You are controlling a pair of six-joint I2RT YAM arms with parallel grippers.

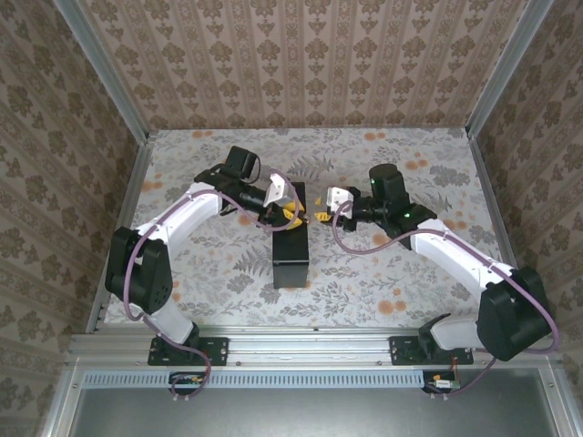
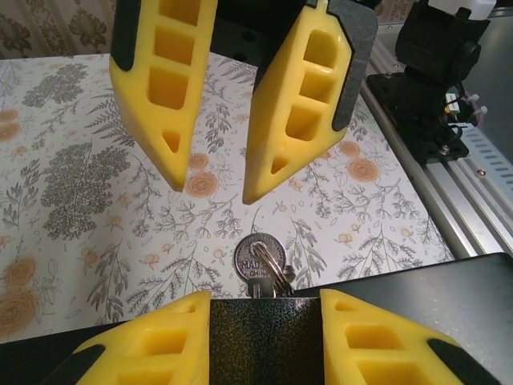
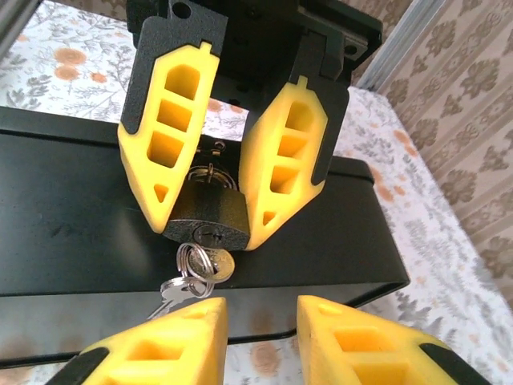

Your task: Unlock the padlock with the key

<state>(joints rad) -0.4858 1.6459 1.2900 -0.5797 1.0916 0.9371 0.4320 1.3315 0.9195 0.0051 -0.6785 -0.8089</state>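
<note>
- At the middle of the table (image 1: 383,278), over the middle of a black box (image 1: 291,259), the two arms meet tip to tip.
- Left gripper (image 3: 208,237): clamped on the padlock (image 3: 207,212), with one finger on each flank of its dark, speckled body. The keyhole face is turned toward the other arm.
- Padlock: held just above the box top, near the box's edge. Its silver shackle (image 3: 210,172) runs back between the fingers toward a fitting on the box. Whether the shackle is seated or sprung cannot be told, as the fingers hide most of it.
- Key (image 2: 256,261): in the left wrist view its round head stands out from the padlock's face, and the blade appears to be in the keyhole. A ring (image 3: 195,263) hangs from the head and carries a second key, which dangles against the side of the box.
- Right gripper (image 2: 216,195): fingers apart with nothing between them. It faces the key head from close by and does not touch it.
- Done, as judged: the padlock is steadied in a firm grip, the key looks inserted, and the free gripper is lined up with it.
- Left to do, as judged: close on the key head, turn it, and draw the shackle free. No view shows that a turn has been made, so the unlocking itself counts as not yet done.
- Likely snag: the dangling ring and spare key sit right beside the key head and could get between the fingers.
</note>
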